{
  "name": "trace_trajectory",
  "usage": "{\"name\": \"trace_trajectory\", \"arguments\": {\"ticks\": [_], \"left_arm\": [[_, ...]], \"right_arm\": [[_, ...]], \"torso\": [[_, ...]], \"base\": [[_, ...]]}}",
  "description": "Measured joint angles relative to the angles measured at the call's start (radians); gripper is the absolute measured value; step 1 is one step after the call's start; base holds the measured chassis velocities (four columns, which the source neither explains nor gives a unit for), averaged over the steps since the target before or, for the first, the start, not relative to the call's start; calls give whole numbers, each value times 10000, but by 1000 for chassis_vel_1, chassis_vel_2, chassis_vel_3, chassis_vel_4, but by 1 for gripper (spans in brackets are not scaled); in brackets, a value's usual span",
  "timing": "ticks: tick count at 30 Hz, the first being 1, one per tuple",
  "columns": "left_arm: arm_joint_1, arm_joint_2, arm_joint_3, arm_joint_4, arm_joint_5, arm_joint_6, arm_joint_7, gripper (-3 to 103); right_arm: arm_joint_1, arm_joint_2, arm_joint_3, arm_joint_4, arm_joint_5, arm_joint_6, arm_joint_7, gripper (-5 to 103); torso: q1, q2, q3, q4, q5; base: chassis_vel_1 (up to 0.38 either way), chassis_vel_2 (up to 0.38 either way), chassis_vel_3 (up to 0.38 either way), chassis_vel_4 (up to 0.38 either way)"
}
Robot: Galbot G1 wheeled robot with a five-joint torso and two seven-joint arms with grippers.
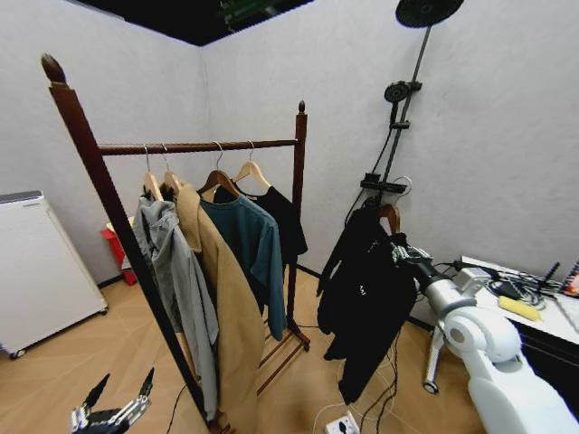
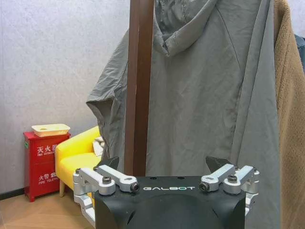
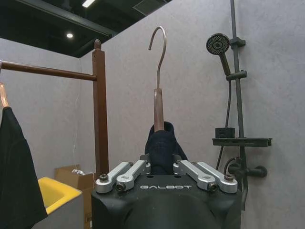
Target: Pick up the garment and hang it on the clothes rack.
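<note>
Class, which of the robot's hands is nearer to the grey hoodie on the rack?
Left. The left hand sits low, just below the grey hoodie; the right hand is farther off, holding the garment beside the clothes rack.

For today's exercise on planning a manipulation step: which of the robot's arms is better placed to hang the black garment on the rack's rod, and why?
The right. The right gripper is shut on the garment at its hanger, held up beside the clothes rack. The left gripper hangs low and open near the rack's front post, holding nothing.
</note>
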Motion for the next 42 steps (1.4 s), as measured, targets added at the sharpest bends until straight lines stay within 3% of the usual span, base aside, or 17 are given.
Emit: {"name": "trace_trajectory", "arguments": {"ticks": [14, 29, 37, 40, 42], "left_arm": [[0, 0, 0, 0, 0, 0, 1, 100], [0, 0, 0, 0, 0, 0, 1, 100], [0, 0, 0, 0, 0, 0, 0, 100], [0, 0, 0, 0, 0, 0, 0, 100], [0, 0, 0, 0, 0, -1, 0, 100]], "right_arm": [[29, 92, -397, 78, -152, -26, -71, 15], [35, -365, 71, 455, 152, -12, -218, 15], [834, -1159, 15, -153, 1294, -9, -508, 15], [1203, -1582, -128, -788, 1533, 189, -1055, 15], [1901, -2246, -392, -1782, 1646, 554, -1885, 15]], "torso": [[4, -1, 2, 4, 1], [2, -1, 0, 3, 1], [-3, 0, 0, 6, -1], [0, -2, 1, 8, 4], [2, -2, 1, 6, 1]], "base": [[-83, 91, 93, -71], [1, 116, 109, -10], [109, 82, 90, 115], [60, 80, 58, 59], [0, 0, 0, 0]]}}
